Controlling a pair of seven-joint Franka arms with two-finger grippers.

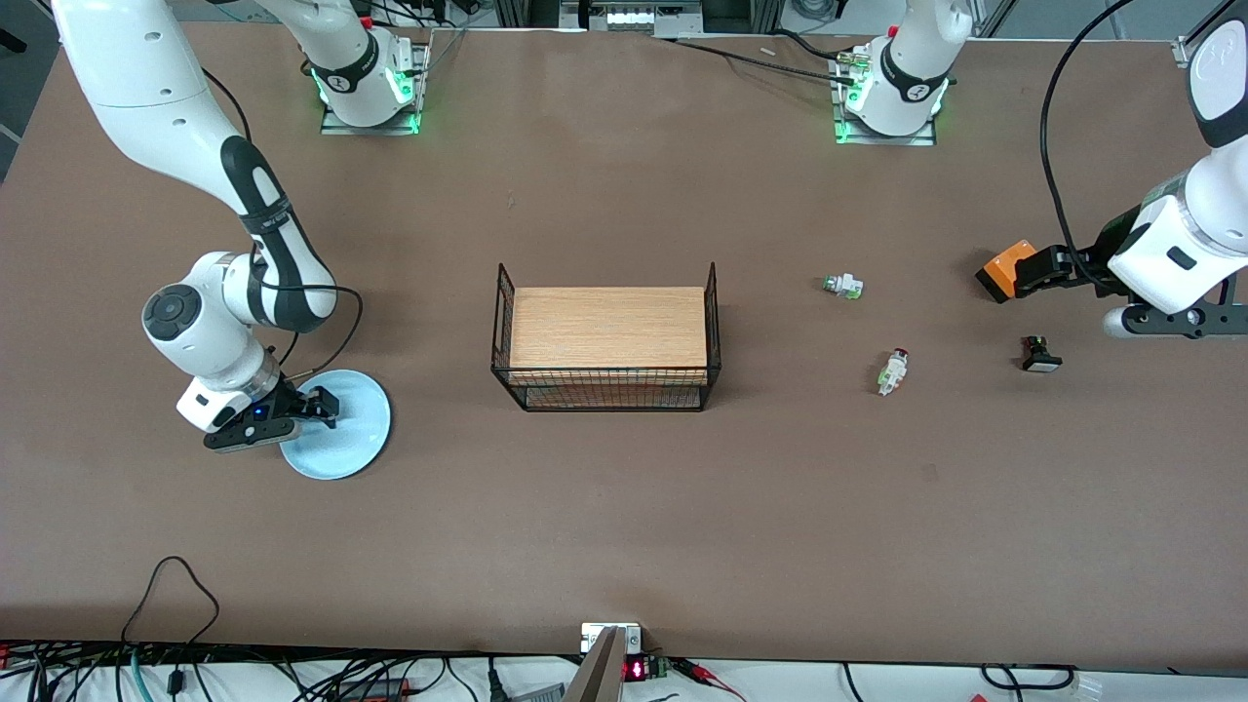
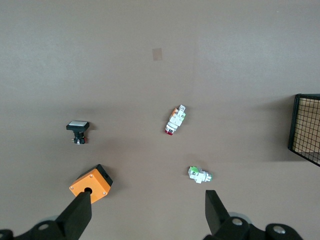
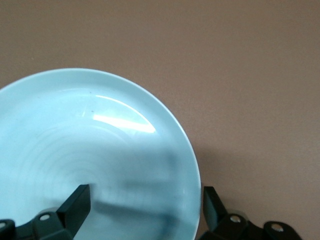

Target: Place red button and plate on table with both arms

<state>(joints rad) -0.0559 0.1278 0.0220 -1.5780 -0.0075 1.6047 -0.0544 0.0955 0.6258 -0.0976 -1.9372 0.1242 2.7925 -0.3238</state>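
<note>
The red button (image 1: 892, 370) lies on its side on the brown table (image 1: 624, 507), toward the left arm's end; it also shows in the left wrist view (image 2: 175, 120). My left gripper (image 1: 1041, 273) hangs open and empty in the air (image 2: 147, 212), beside the orange box and apart from the red button. The pale blue plate (image 1: 341, 429) lies flat on the table toward the right arm's end. My right gripper (image 1: 317, 405) is open low over the plate's edge (image 3: 145, 207), one finger over the plate (image 3: 100, 145) and one outside its rim, gripping nothing.
A wooden-topped black wire rack (image 1: 606, 336) stands mid-table. Near the red button lie a green-capped switch (image 1: 843, 286), a black switch with a white cap (image 1: 1040, 354) and an orange box (image 1: 1004, 271). Cables run along the table's near edge.
</note>
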